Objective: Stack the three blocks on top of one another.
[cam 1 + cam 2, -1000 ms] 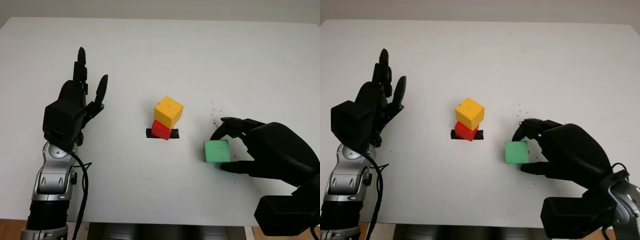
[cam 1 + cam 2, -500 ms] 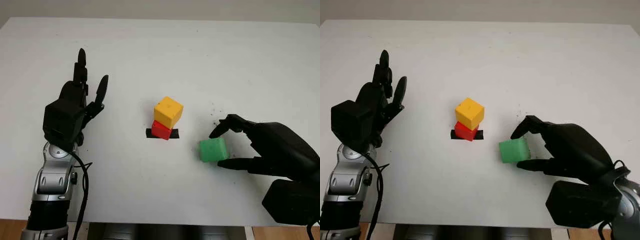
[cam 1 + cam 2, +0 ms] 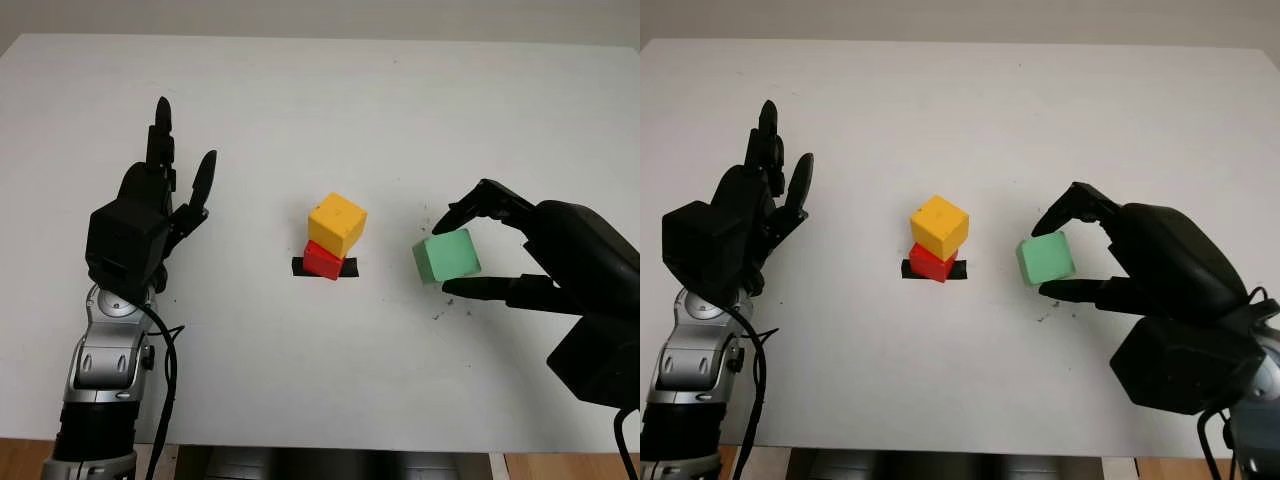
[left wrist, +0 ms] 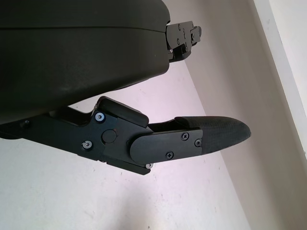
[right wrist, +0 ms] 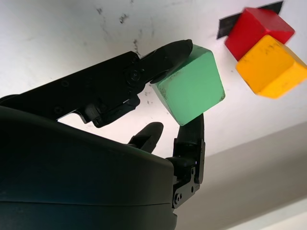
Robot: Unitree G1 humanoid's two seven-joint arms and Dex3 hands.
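I work over a plain white table (image 3: 320,400), matte and smooth, with a few small dark specks on it just beyond my right hand. Its near edge runs across the bottom of my head views, and a strip of wood-coloured floor shows under the corners. At the far edge a pale wall begins.

Taking the strip of black tape (image 3: 324,268) at the table's middle as my mark: nearest me, to its right, my right hand (image 3: 470,255) pinches the green block (image 3: 446,256) between fingertips, tilted and lifted off the table. The block is a solid cube with a dull, slightly scuffed face. In my right wrist view the green block (image 5: 192,87) sits between black fingers (image 5: 168,55).

My left hand (image 3: 165,195) is well to the left of the tape, open, holding nothing, its black jointed fingers pointing away from me.

On the tape itself stands the red block (image 3: 321,260), and the yellow block (image 3: 337,223) sits on top of it, turned a little so its corners overhang.
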